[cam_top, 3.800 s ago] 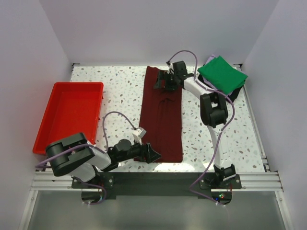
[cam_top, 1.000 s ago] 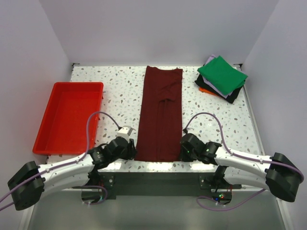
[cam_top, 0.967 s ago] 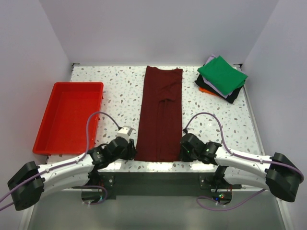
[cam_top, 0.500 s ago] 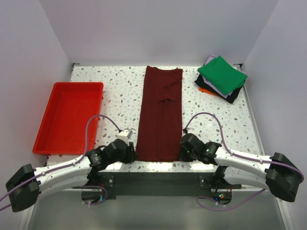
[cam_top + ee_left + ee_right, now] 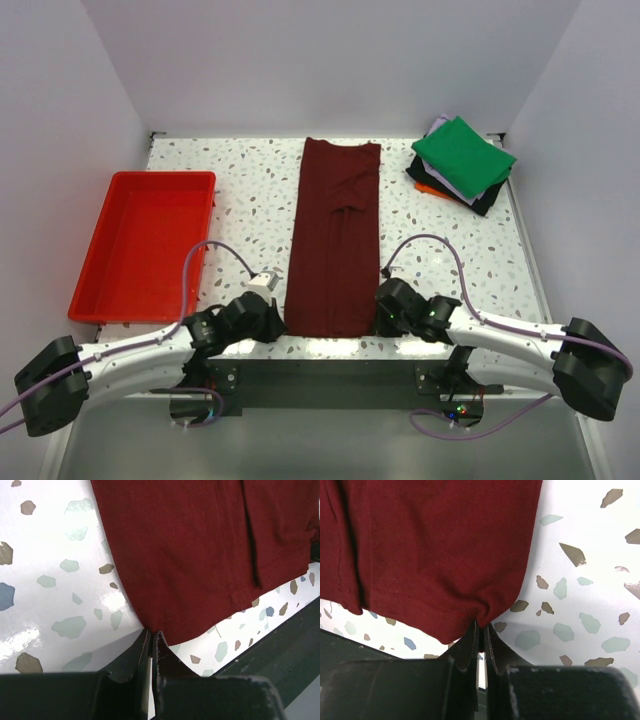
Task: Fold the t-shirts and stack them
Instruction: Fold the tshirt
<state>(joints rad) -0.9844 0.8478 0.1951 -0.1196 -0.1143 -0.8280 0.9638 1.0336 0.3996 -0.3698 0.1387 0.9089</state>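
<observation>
A dark maroon t-shirt (image 5: 335, 240), folded into a long strip, lies down the middle of the table (image 5: 250, 190). My left gripper (image 5: 277, 318) is shut on its near left corner (image 5: 155, 627). My right gripper (image 5: 382, 318) is shut on its near right corner (image 5: 482, 620), the cloth bunched between the fingers. Both grippers sit low at the table's near edge. A stack of folded t-shirts (image 5: 462, 162), bright green on top with black, lavender and orange below, rests at the far right corner.
A red plastic tray (image 5: 145, 240) stands on the left side of the table. White walls close in the back and both sides. The dark front rail (image 5: 330, 375) runs just below the maroon shirt's hem.
The left gripper has slid onto the hem corner and shut on it. The right gripper has tightened on its corner. The near left corner of the shirt has shifted slightly inward.
</observation>
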